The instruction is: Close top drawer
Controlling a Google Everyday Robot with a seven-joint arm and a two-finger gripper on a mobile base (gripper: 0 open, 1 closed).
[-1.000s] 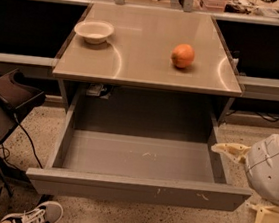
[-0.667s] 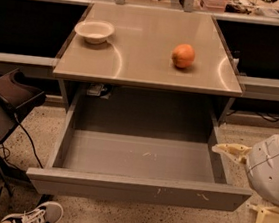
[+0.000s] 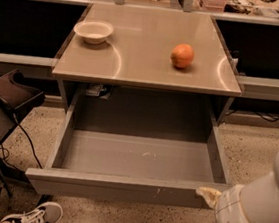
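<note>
Standing pulled well out from under the table, the top drawer (image 3: pixel 120 188) gapes toward the camera. It is a wide, deep grey metal box, nearly as broad as the tabletop above it. A few pale marks show on its inner floor. Its plain flat front faces the viewer and carries small pale scratches right of centre.

The gripper (image 3: pixel 209 196) is at the lower right, with its pale yellowish tip at the right end of the drawer front, level with the front's upper edge. Whether it touches the panel cannot be told, but it is open. Behind it the bulky white arm (image 3: pixel 253 217) fills the bottom right corner.

On the tan tabletop (image 3: pixel 144 71) sit 2 things, well apart: a pale bowl (image 3: pixel 93 31), upright near the back left corner, and an orange (image 3: pixel 182 55) right of centre. Each throws a soft shadow on the surface beside it.

Left of the table stands a dark padded seat (image 3: pixel 10 94) on a thin black frame, and a black cable (image 3: pixel 25 138) trails down from it. At the bottom left, 1 black-and-white sneaker (image 3: pixel 34 216) rests on the speckled floor (image 3: pixel 256 147) — just in front of the drawer's left corner.
</note>
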